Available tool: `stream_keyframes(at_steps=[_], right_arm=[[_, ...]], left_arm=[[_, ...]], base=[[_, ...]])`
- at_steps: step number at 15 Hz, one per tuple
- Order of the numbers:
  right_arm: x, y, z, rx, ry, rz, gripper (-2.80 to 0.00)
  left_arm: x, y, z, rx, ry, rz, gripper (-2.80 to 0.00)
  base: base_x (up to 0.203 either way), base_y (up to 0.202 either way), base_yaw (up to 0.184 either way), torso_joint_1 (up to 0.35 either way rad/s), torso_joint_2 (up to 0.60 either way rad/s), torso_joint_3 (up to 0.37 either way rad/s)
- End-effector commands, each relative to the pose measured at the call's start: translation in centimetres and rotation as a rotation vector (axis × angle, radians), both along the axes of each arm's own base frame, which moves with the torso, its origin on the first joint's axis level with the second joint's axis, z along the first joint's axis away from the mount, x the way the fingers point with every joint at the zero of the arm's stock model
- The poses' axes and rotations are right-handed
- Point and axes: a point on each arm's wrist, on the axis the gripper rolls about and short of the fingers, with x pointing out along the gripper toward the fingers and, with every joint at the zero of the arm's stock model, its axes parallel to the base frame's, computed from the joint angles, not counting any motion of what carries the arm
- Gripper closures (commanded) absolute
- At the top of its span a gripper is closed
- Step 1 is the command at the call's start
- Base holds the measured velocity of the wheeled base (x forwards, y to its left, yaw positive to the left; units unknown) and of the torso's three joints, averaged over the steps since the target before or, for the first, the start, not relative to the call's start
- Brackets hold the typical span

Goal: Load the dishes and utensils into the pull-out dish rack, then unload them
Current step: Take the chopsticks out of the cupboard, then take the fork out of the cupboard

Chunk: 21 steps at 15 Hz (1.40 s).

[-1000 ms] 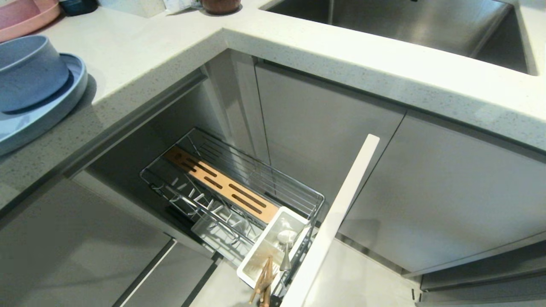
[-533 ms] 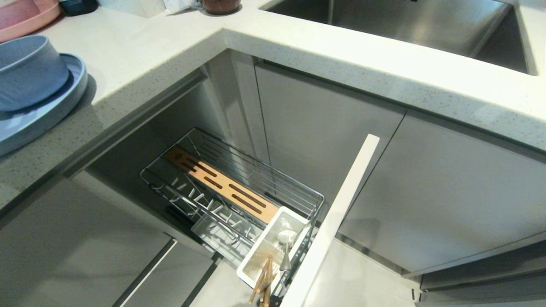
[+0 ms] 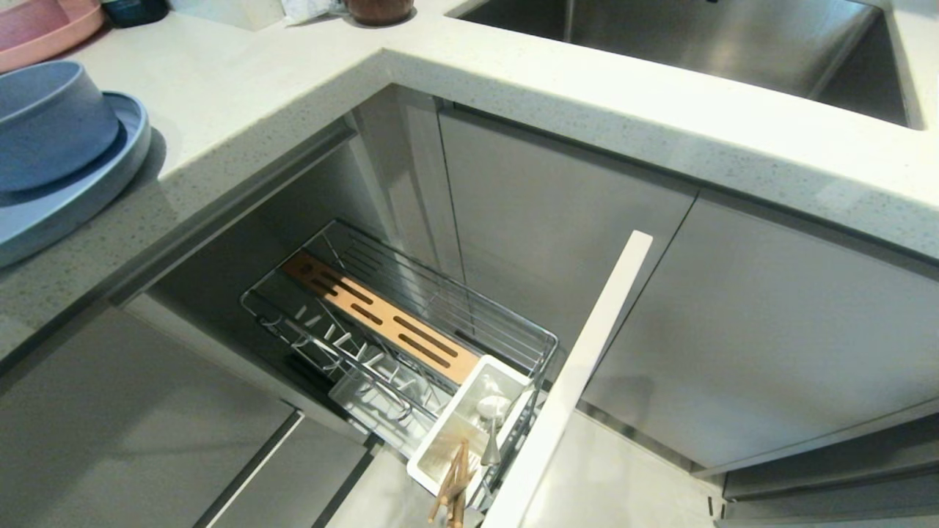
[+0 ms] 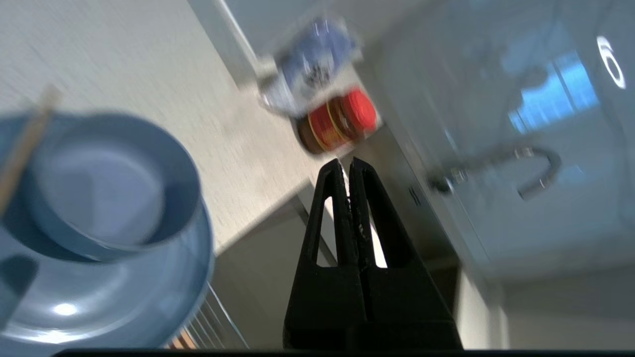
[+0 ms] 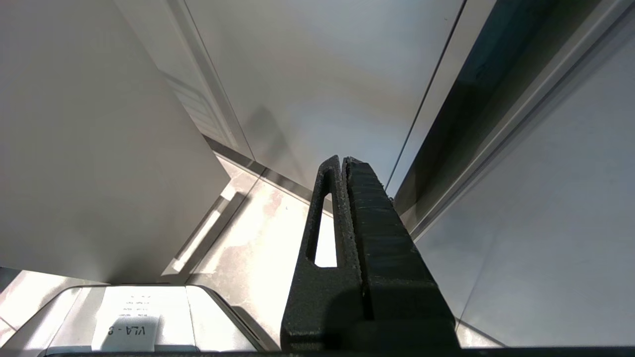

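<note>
The light-blue bowl (image 3: 44, 125) sits on the light-blue plate (image 3: 88, 191) at the counter's left end. Below, the pull-out dish rack (image 3: 506, 330) stands pulled out, its plate prongs bare. Its white utensil cup (image 3: 433, 469) holds the wooden chopsticks (image 3: 453, 484) and a silver spoon (image 3: 491, 433). Neither gripper shows in the head view. My left gripper (image 4: 346, 163) is shut on nothing, held in the air beside the bowl (image 4: 109, 183) and plate (image 4: 149, 297). A blurred wooden stick (image 4: 25, 144) lies by the bowl's rim. My right gripper (image 5: 344, 159) is shut and parked low by the cabinets.
A pink plate (image 3: 44, 29) and a jar (image 3: 379, 9) stand at the counter's back. The steel sink (image 3: 682, 44) lies to the right. The rack's tall cabinet front (image 3: 579, 374) juts out edge-on. A red-lidded jar (image 4: 337, 119) and a faucet (image 4: 531, 168) lie beyond the left gripper.
</note>
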Motion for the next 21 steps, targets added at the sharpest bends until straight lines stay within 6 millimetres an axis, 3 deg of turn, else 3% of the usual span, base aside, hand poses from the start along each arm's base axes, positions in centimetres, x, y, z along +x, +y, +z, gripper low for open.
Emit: stream_keyframes(at_steps=[1, 8, 11, 15, 21], right_arm=[[0.0, 0.0, 0.0, 0.000, -0.001, 0.000, 0.00], [0.0, 0.0, 0.0, 0.000, -0.001, 0.000, 0.00], [0.0, 0.0, 0.0, 0.000, -0.003, 0.000, 0.00], [0.0, 0.0, 0.0, 0.000, -0.003, 0.000, 0.00], [0.0, 0.0, 0.0, 0.000, -0.003, 0.000, 0.00]], left_arm=[[4.0, -0.1, -0.9, 0.002, 0.131, -0.140, 0.00], [8.5, -4.4, -5.3, 0.263, 0.407, -0.447, 0.00], [9.7, -7.9, -7.9, 0.387, 0.479, -0.486, 0.00], [12.7, -13.4, -12.8, 0.558, 0.587, -0.454, 0.00], [14.0, -20.0, -18.4, 0.733, 0.703, -0.518, 0.00]], base=[[0.000, 0.000, 0.000, 0.000, 0.00, 0.000], [0.000, 0.000, 0.000, 0.000, 0.00, 0.000], [0.000, 0.000, 0.000, 0.000, 0.00, 0.000], [0.000, 0.000, 0.000, 0.000, 0.00, 0.000], [0.000, 0.000, 0.000, 0.000, 0.00, 0.000]])
